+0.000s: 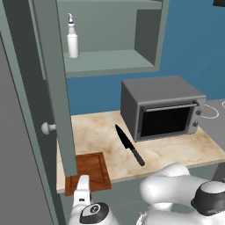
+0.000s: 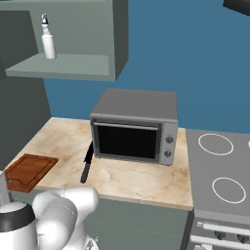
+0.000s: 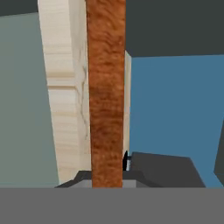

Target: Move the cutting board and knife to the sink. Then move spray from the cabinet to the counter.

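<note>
I have the pincer (image 3: 107, 177) down at the near edge of the cutting board (image 1: 90, 172), which is held up just above the front left corner of the surface (image 1: 176, 151), partly behind the open cabinet door (image 1: 52, 88). In the hand view the board's reddish-brown edge runs straight up from between the two fingertips (image 3: 74, 178), which sit on either side of it; I read that as the pincer clenched on the board, though I cannot see actual contact on both sides. In the left base view the arm's white wrist stands just in front of the board's near edge.

The knife (image 1: 128, 144) lies on the surface apart from the board, its dark blade pointing toward the back wall and its black handle toward me, just beside the front left corner of the grey oven (image 1: 162, 107). The spray (image 1: 72, 37) stands upright on the cabinet (image 1: 114, 61) shelf above. To the right of the oven, in the right base view, is a stovetop (image 2: 219, 171).
</note>
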